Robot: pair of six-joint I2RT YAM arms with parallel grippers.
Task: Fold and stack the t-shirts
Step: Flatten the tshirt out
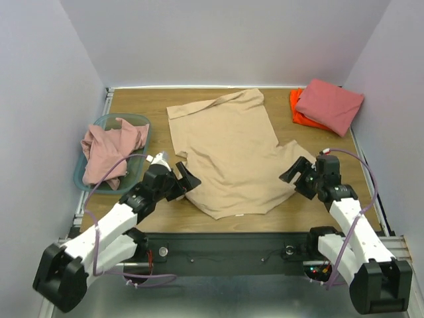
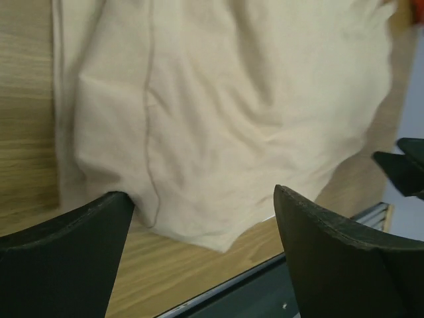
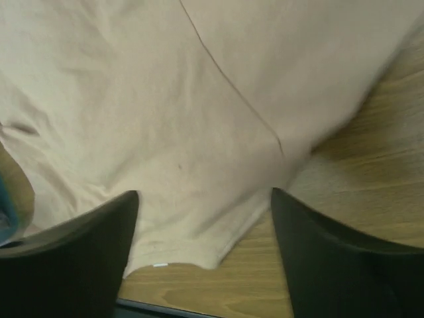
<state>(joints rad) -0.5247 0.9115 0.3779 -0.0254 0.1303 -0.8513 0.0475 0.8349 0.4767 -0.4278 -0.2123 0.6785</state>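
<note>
1. Centrally, tan shirt lies spread on the counter.
2. Left tool, jaws apart, at its left edge.
3. Right tool, jaws apart, at its right edge.
4. Red shirt lies on orange shirt, far right.

**T-SHIRTS: FOUR ITEMS**

Tan t-shirt: spread flat and lightly creased at the middle of the table.
Dusty pink t-shirt: crumpled, heaped in the teal bin at the left edge.
Salmon-red t-shirt: folded, laid on the orange one at the far right corner.
Orange t-shirt: mostly covered, only its left edge exposed.
</note>
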